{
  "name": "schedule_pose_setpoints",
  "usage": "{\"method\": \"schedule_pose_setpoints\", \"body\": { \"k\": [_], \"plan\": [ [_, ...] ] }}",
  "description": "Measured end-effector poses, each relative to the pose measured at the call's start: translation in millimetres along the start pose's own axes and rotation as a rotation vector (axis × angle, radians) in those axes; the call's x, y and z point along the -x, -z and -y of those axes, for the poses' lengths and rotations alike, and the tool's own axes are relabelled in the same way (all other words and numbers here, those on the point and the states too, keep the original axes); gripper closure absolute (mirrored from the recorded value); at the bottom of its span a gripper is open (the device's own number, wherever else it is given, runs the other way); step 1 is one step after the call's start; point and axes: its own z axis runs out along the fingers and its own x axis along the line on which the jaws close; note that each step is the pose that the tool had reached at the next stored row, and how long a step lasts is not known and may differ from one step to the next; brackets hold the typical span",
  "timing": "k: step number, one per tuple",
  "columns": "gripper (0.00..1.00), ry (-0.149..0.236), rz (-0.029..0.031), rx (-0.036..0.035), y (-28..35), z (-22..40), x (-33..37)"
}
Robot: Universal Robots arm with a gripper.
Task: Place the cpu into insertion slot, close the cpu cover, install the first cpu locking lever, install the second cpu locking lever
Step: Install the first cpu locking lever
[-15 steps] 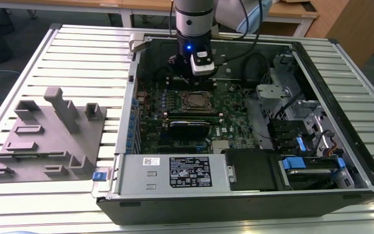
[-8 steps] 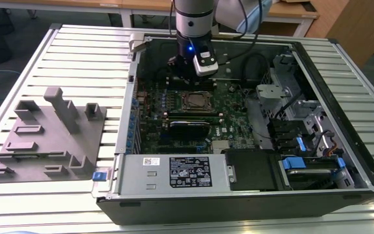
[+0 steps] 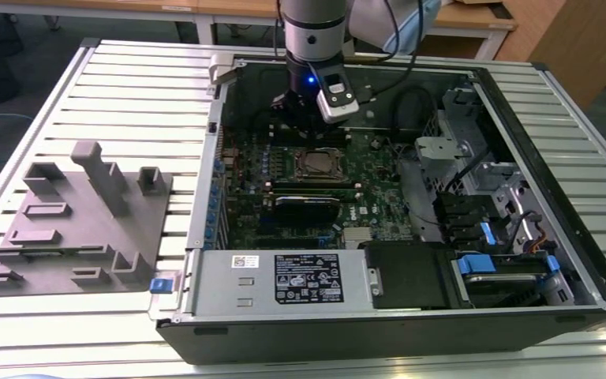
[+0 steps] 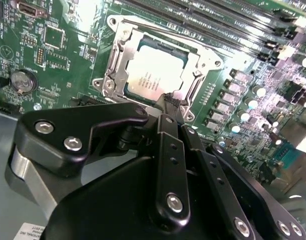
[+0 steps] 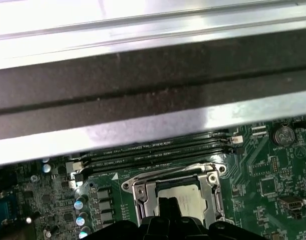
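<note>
While my gripper [image 4: 169,102] hovers w/ fingers together, holding nothing, the cpu [image 4: 155,73] sits in the insertion slot [image 4: 123,34]. Cpu cover [image 4: 205,62] lies down over it.

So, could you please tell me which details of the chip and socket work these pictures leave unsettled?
- Gripper in the second wrist view: its own black linkage hides the fingertips, so open or shut is unclear.
- Chip: its near edge is hidden behind the gripper.
- Locking levers: latched or not, too fine to tell.
- Socket in the exterior view: too small for detail.
</note>
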Motion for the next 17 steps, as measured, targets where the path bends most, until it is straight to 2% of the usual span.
{"method": "schedule_pose_setpoints", "body": {
  "k": [5, 12, 17],
  "plan": [
    [0.89, 0.000, -0.0007, 0.0060, -0.2, 6.2, 1.1],
    [0.89, 0.000, -0.0010, 0.0060, -0.4, 18.4, 3.2],
    [0.89, 0.000, -0.0011, 0.0061, -0.8, 18.6, 6.2]
  ]
}}
